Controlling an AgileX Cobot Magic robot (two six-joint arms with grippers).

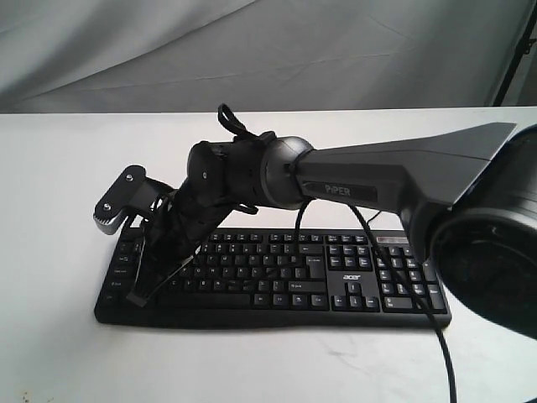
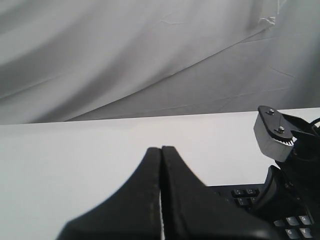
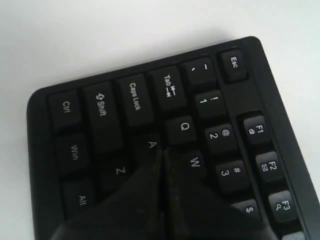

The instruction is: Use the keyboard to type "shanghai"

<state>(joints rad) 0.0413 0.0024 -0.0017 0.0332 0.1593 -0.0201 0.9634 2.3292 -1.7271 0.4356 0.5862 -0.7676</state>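
The black keyboard (image 1: 336, 290) lies across the white table, its acer logo near the number pad. My right arm reaches over it from the right, and my right gripper (image 1: 141, 294) is shut and empty over the keyboard's left end. In the right wrist view the closed tips of the right gripper (image 3: 161, 150) sit between the A key (image 3: 151, 144) and the W key (image 3: 195, 161); the keys under the fingers are hidden. Whether the tip touches a key cannot be told. My left gripper (image 2: 161, 148) is shut and empty above the table beside the keyboard (image 2: 245, 192), and is out of the exterior view.
A white table (image 1: 59, 353) carries the keyboard, with a grey cloth backdrop (image 1: 252, 50) behind. A black cable (image 1: 436, 336) from the right arm hangs across the keyboard's right part. The right arm's grey wrist bracket (image 2: 272, 135) stands near my left gripper.
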